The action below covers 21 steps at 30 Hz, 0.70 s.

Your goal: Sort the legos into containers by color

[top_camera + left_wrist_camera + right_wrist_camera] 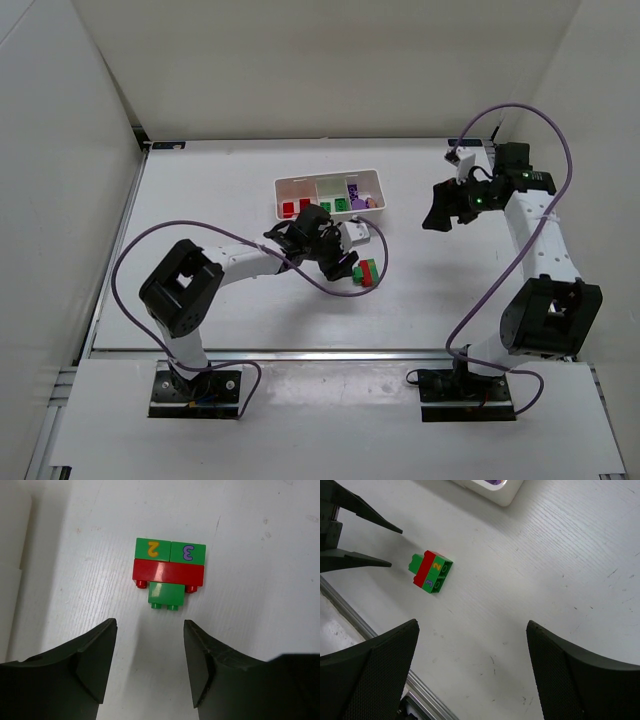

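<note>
A stuck-together lego cluster (pixel 368 272) lies on the table: two green bricks marked 2 and 3, a red brick (pixel 169 572) and a small green brick (pixel 165 594). My left gripper (pixel 150 630) is open and empty, just short of the cluster, jaws either side of the small green brick's line. It sits at the cluster's left in the top view (pixel 343 262). The white tray (pixel 328 178) holds red legos (pixel 295 207) on the left, green (pixel 333 206) in the middle, purple (pixel 362 198) on the right. My right gripper (pixel 437 214) is open and empty, raised at the right.
The right wrist view shows the cluster (pixel 431 571), the tray's corner (pixel 495 492) and the left gripper's fingers (pixel 360 560). The table's metal front rail (pixel 380 635) runs below. White walls enclose the table on the left, back and right.
</note>
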### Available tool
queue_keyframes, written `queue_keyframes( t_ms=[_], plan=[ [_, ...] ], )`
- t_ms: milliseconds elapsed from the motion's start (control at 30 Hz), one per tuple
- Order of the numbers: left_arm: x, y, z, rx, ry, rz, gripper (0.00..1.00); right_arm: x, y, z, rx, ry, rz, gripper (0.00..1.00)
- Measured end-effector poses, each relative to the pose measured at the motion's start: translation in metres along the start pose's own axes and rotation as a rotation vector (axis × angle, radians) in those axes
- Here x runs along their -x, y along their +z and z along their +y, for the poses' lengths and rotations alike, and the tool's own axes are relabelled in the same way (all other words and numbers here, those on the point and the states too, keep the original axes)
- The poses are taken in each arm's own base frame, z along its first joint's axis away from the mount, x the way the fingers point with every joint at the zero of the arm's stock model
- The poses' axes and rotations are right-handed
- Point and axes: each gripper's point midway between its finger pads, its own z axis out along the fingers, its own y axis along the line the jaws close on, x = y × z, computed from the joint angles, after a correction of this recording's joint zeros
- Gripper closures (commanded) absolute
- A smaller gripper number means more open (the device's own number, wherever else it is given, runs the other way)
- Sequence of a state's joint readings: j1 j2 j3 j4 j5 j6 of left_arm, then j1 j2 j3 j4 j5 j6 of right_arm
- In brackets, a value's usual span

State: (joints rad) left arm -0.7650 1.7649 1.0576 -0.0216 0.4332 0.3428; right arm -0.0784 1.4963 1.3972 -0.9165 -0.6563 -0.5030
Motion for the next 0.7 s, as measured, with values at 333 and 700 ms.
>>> queue_keyframes(
  t_ms=[333, 700],
  plan=[
    [-0.002, 0.005, -0.008, -0.044, -0.007, -0.001, 0.36, -0.01, 0.001, -0.003, -0.004, 0.038, 0.01, 0.09],
    [-0.011, 0.015, -0.018, -0.115, -0.031, 0.023, 0.39, -0.011, 0.001, -0.004, -0.005, 0.045, 0.009, 0.08]
  ],
)
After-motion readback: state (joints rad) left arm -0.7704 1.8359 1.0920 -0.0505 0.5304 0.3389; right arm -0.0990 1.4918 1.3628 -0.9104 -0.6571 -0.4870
